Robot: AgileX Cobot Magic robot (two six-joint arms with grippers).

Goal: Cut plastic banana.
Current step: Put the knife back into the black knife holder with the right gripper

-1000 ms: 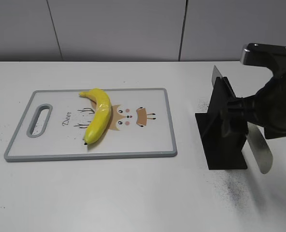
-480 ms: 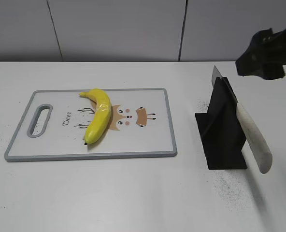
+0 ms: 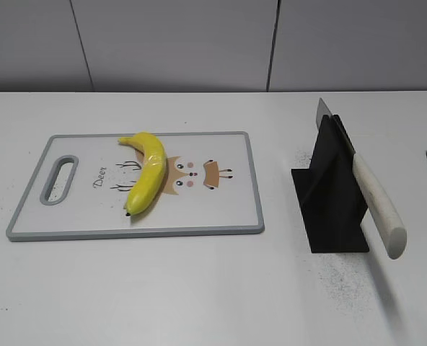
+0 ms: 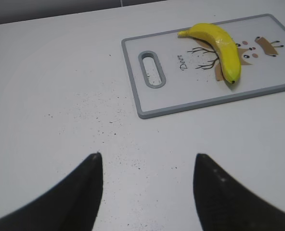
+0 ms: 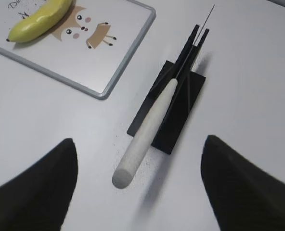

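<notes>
The plastic banana [image 3: 146, 173] lies uncut on the cutting board [image 3: 221, 209], the knife [image 5: 149, 126] sits untouched in its black stand [image 3: 334, 194], both the left gripper [image 4: 147, 185] and right gripper [image 5: 137, 187] hang spread and empty, and drawing the right one back from that handle looks the step in hand.

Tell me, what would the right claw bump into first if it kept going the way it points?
Probably the knife's white handle, which lies right between the open right claw's fingers in the wrist view, sticking out of the black knife stand. Depth is hard to judge.
</notes>
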